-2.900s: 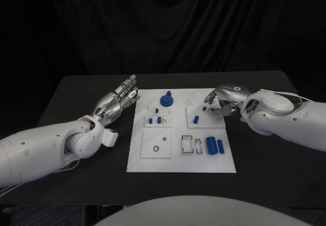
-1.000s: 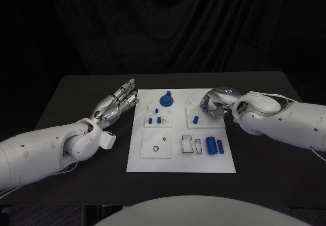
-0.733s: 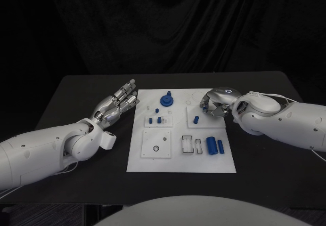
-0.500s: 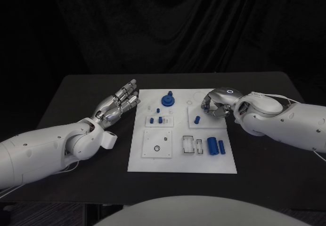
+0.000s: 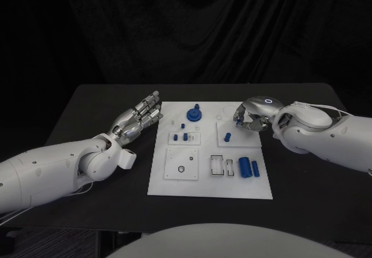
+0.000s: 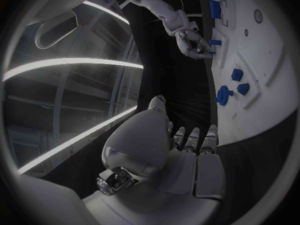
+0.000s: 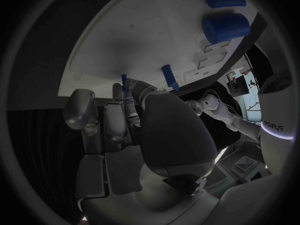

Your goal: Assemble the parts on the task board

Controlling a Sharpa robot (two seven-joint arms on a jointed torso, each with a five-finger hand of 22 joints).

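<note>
The white task board (image 5: 209,185) lies mid-table. My right hand (image 5: 250,115) hovers over its back right, fingers curled in, fingertips pinching a thin blue pin (image 5: 235,124) that stands on a small square plate. The right wrist view shows that pin (image 7: 124,80) between the fingertips of the right hand (image 7: 137,130), with a short blue peg (image 7: 169,76) beyond. My left hand (image 5: 140,119) is open and flat beside the board's left edge, holding nothing. A blue round part with a stem (image 5: 193,113) stands at the back. Two blue cylinders (image 5: 247,166) lie at the front right.
Small blue pegs (image 5: 180,137) stand in a plate left of centre, and one more blue peg (image 5: 227,137) stands near the pin. A square plate with a hole (image 5: 181,163) and rectangular slots (image 5: 219,165) fill the board's front. Bare black table (image 5: 93,107) surrounds the board.
My right hand has shifted a little left and its fingers have closed round the thin blue pin. The whole picture has shifted with the camera. The left hand has kept still.
</note>
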